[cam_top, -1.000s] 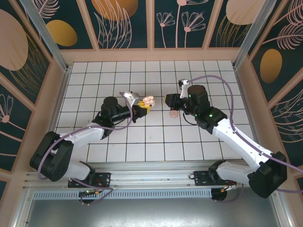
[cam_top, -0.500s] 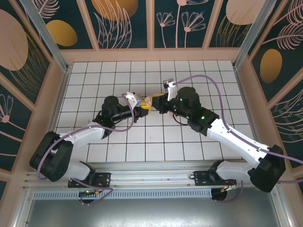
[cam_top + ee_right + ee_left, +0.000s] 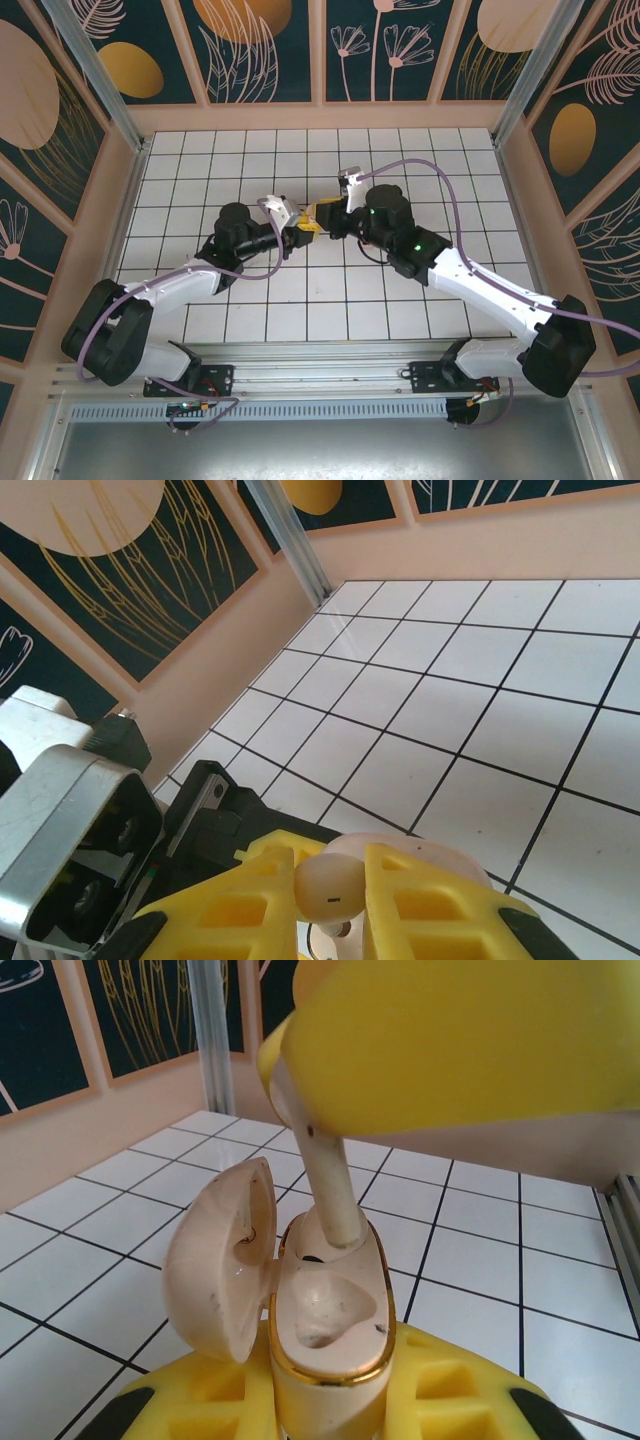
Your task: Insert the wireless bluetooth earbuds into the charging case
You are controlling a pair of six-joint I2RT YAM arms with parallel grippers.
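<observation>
Cream earbud (image 3: 325,1175) pinched in right hand (image 3: 330,882) looks crooked; could jam, or shove the case (image 3: 325,1310) from left hand's (image 3: 327,1405) pinch.

The charging case (image 3: 325,1310) sits between the left gripper (image 3: 302,231) fingers, lid left of base. The earbud (image 3: 330,1185), pinched in the right gripper (image 3: 330,214), meets the base's far end.

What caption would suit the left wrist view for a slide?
Right gripper holds an earbud stem-down at the mouth of the open charging case gripped by the left gripper.
</observation>
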